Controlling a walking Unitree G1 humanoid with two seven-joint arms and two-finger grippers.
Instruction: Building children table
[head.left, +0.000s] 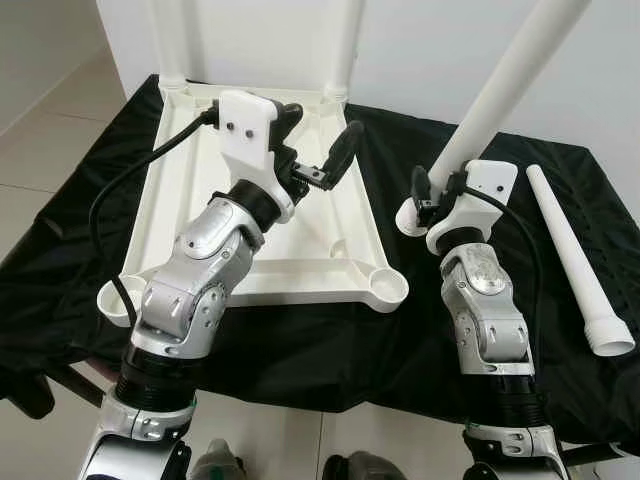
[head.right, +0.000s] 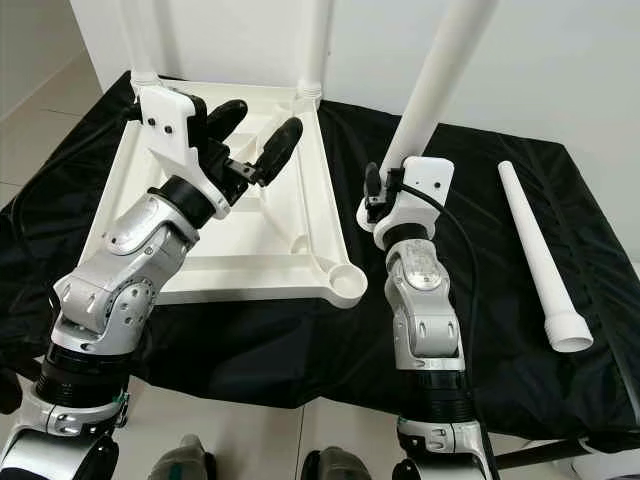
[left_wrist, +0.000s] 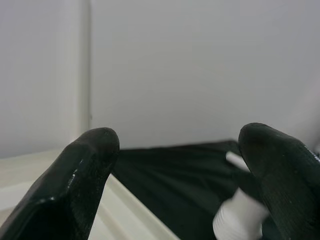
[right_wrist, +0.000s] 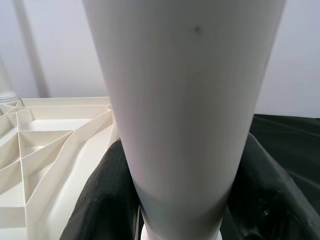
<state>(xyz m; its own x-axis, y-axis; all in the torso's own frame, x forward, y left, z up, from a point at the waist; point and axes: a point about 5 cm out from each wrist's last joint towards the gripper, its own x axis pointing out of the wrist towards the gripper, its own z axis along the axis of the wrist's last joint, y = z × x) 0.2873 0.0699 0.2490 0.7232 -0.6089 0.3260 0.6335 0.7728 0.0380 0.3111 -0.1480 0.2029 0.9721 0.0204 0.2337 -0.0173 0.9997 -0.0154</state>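
The white plastic tabletop (head.left: 260, 240) lies upside down on a black cloth (head.left: 420, 330), its ribbed underside facing up, with two legs (head.left: 345, 50) already standing in the corner sockets at 12 o'clock and an empty round socket (head.left: 385, 288) at the near corner, about 5 o'clock on the tabletop. The right gripper (head.left: 428, 196) is clamped around the wide lower end of a third leg (head.left: 500, 90), which leans up and away toward 1 o'clock, its base just beside that empty socket but not yet in it. The right wrist view shows the black fingers (right_wrist: 105, 200) pressed against both sides of the tube. A fourth leg (head.left: 580, 265) lies flat on the cloth well out at 3 o'clock, open end toward the robot. The left gripper (head.left: 322, 160) hovers over the middle of the tabletop with its fingers spread and nothing between them. The leg looks like a hollow moulded tube, so probably light and stiff, but long, so a hold near the base lets the top swing; the smooth, tapered surface may slip if squeezed loosely. Keeping the hold low, near the thick collar, seems best for steering the end into the socket. The tabletop is likely light too and could slide on the cloth under a push, so the free left gripper might brace its rim.
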